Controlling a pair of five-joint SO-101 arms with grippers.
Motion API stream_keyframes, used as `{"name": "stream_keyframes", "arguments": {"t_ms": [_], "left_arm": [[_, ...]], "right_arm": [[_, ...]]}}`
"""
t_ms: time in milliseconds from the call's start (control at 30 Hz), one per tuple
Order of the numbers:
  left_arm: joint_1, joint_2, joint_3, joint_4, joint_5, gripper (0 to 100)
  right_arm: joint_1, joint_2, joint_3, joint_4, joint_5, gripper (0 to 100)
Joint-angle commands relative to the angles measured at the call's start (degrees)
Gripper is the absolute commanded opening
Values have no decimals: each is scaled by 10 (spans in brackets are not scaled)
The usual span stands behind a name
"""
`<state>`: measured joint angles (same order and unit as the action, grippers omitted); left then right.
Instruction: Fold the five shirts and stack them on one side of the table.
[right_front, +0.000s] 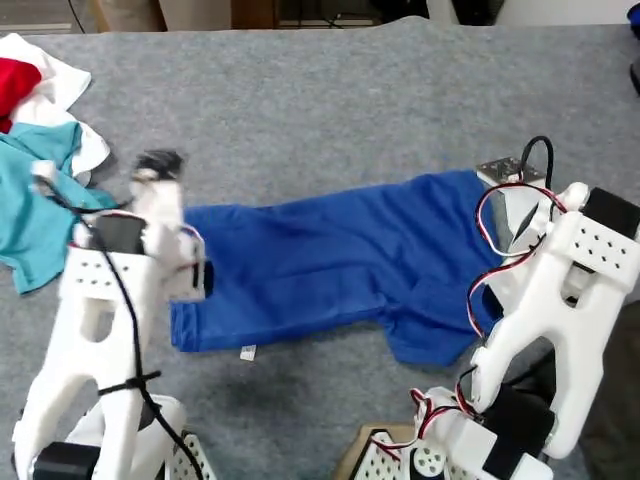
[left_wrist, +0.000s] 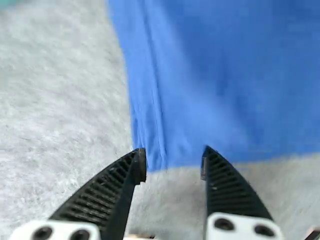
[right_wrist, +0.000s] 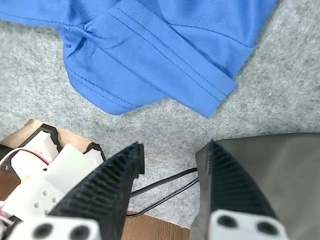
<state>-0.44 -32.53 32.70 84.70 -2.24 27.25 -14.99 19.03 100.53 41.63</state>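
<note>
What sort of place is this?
Probably a robotics lab bench for laundry-folding practice: two white plastic robot arms at a grey felt-covered table, a half-folded blue shirt between them, teal, white and red shirts heaped aside.

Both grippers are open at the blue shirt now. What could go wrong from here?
The left gripper straddles only the hem edge of the blue shirt, so a pinch may slip off or catch one layer. The right gripper hangs past the sleeve, above loose cables it might snag.

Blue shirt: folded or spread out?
Partly folded: the blue shirt lies folded in half lengthwise across the table, its sleeves together at one side; no compact fold.
</note>
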Motion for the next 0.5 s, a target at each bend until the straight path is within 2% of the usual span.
{"name": "stream_keyframes", "arguments": {"t_ms": [0,233,467], "left_arm": [[-18,-11,-76,2,25,207],[30,-10,-62,-40,113,207],[59,-10,-38,-59,117,207]], "right_arm": [[-36,-32,-32,-2,-24,220],[-124,-28,7,-52,-88,220],[-215,-28,116,-153,-155,220]]}}
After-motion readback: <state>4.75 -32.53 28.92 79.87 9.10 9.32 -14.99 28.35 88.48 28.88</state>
